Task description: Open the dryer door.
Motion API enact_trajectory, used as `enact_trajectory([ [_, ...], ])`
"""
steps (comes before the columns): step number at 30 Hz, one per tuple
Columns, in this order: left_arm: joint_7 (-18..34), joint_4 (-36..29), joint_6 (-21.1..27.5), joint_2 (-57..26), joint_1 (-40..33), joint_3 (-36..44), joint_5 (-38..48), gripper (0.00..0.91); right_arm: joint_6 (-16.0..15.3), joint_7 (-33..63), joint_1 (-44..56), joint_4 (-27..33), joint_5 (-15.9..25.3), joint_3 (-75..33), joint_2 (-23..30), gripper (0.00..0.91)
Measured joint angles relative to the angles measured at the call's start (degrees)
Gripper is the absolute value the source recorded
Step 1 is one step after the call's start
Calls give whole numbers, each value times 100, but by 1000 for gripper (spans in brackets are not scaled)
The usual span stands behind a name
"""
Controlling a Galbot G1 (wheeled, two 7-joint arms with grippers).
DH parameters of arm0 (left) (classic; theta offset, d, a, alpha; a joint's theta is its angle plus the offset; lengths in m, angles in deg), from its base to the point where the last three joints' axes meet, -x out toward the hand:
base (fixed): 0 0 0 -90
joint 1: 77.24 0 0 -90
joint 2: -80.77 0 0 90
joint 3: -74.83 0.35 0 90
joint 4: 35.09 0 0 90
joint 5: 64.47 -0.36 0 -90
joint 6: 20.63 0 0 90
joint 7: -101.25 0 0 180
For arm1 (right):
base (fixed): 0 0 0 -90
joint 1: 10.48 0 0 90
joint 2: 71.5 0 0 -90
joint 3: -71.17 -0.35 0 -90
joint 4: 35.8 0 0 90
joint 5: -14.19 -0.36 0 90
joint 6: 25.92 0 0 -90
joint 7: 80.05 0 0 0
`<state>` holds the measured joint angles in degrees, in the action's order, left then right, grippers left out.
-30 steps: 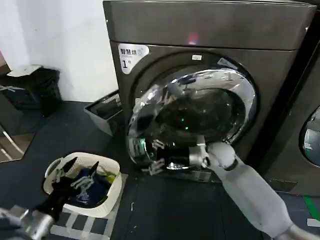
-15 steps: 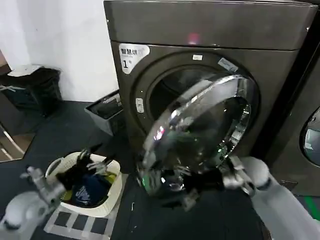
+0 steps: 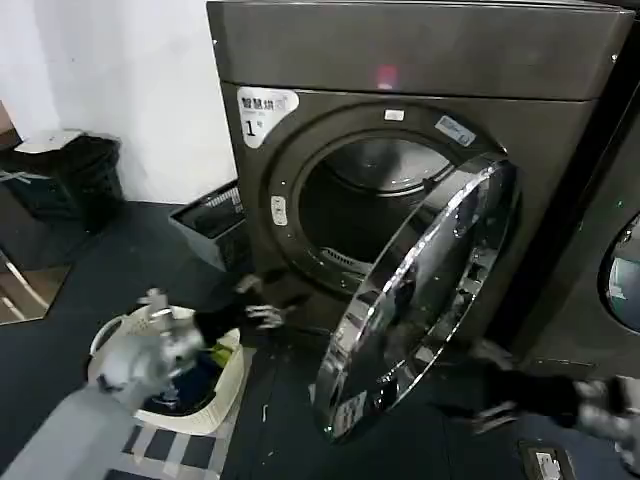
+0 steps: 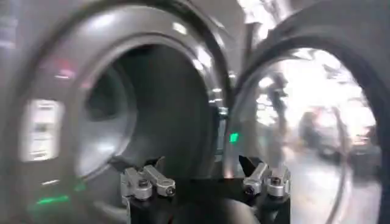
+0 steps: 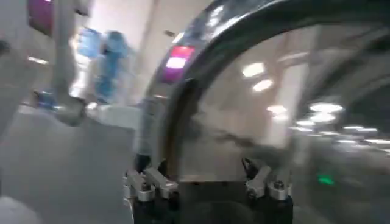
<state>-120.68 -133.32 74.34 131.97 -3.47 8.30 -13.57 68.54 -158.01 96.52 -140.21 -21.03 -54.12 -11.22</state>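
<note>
Chrome-ringed dryer door (image 3: 420, 300): swung well out from the dryer (image 3: 420, 120), hinged on the robot's right, drum opening exposed; standing at an oblique angle in the head view.

Right gripper (image 3: 500, 400): low on the floor side, behind the door's lower rim, fingers spread, holding nothing; the wrist view puts the chrome rim directly ahead of it.

Left gripper (image 3: 262, 305): raised before the drum mouth, to the right of the laundry basket (image 3: 225, 400), fingers parted, empty.

Handling note: door appears nearly open. Finish with a gentle outward push along the hinge arc, not a grab; push with the left arm, clear of the basket.
</note>
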Motion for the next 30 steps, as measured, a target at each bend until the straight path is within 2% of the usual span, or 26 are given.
enact_trajectory([
  [2, -89, 14, -53, -14, -166, 307, 2, 907, -216, 375, 135, 55, 134, -554, 99, 907],
  [6, -207, 16, -226, -63, -473, 875, 47, 907, -343, 1524, 443, 10, 225, -1454, 123, 907],
  [9, -201, 17, -407, -114, -663, 1225, 126, 907, -672, 2763, 692, -123, 488, -2000, 116, 907],
  [13, -184, -39, -464, -131, -895, 1663, 312, 907, -1201, 4287, 929, -129, 630, -2493, 26, 907],
  [16, -137, -90, -535, -138, -1050, 1963, 436, 907, -1198, 5227, 1024, -23, 915, -2838, -64, 907],
  [19, -85, -131, -585, -169, -1211, 2250, 557, 907, -1219, 5829, 1114, 174, 1219, -3198, -159, 907],
  [21, -88, -184, -593, -133, -1308, 2456, 654, 907, -1377, 6145, 1186, 326, 1372, -3448, -235, 907],
  [23, -60, -215, -595, -74, -1427, 2639, 688, 907, -1547, 6372, 1255, 471, 1392, -3709, -326, 907],
  [26, -13, -212, -614, 30, -1612, 2928, 711, 907, -1638, 6652, 1309, 721, 1441, -4116, -487, 907],
  [30, 78, -101, -638, 212, -1904, 3312, 739, 907, -2017, 6787, 1309, 992, 1308, -4627, -679, 907],
])
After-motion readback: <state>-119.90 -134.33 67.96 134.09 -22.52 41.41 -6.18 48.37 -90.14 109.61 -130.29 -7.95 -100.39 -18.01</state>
